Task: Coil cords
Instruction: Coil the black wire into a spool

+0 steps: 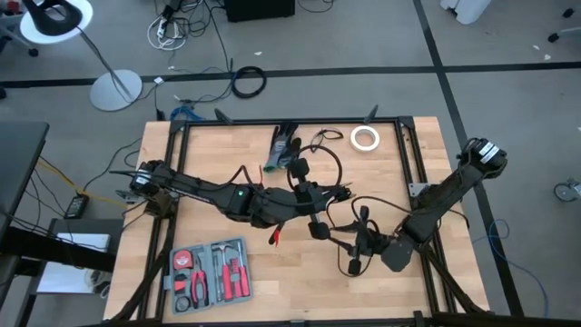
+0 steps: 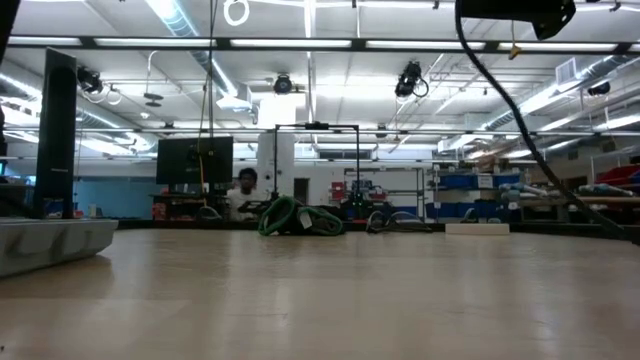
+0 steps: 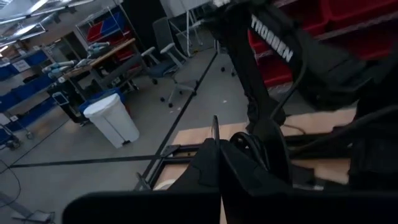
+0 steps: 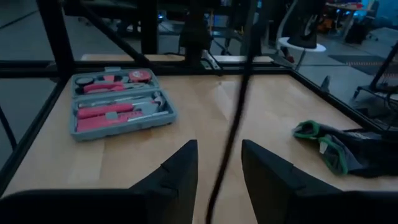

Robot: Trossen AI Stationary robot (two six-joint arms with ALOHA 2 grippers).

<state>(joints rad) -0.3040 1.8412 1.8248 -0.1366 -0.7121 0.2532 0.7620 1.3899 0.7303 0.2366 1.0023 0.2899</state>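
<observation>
While the right claw (image 4: 219,168) is held well above the bench (image 1: 399,182) with its two fingers parted, a thin black cord (image 4: 231,124) runs straight through the gap between them, touched by neither finger as far as the wrist view shows. From above, that claw (image 1: 356,242) sits amid loose black loops of the cords (image 1: 349,227) at the middle of the bench. The left claw (image 1: 313,216) is just beside it, across those loops, and is clenched; a strand seems pinched at its tip, though the dark tangle hides whether it truly holds it.

Beyond the right claw's fingertips lies a grey tool case (image 4: 121,106) with red handles, and off to one side of the fingers a green-and-black glove (image 4: 336,149). A white tape roll (image 1: 365,137) lies well away from both claws, near the bench's far edge.

Risks, as I judge them:
- The strand is slack and thin; if the right fingers close off-centre it could slip out sideways.
- A pull by one claw against the other's clenched hold could tighten the loops into a knot instead of a coil.
- Loose loops near the left arm might snag on its links.
</observation>
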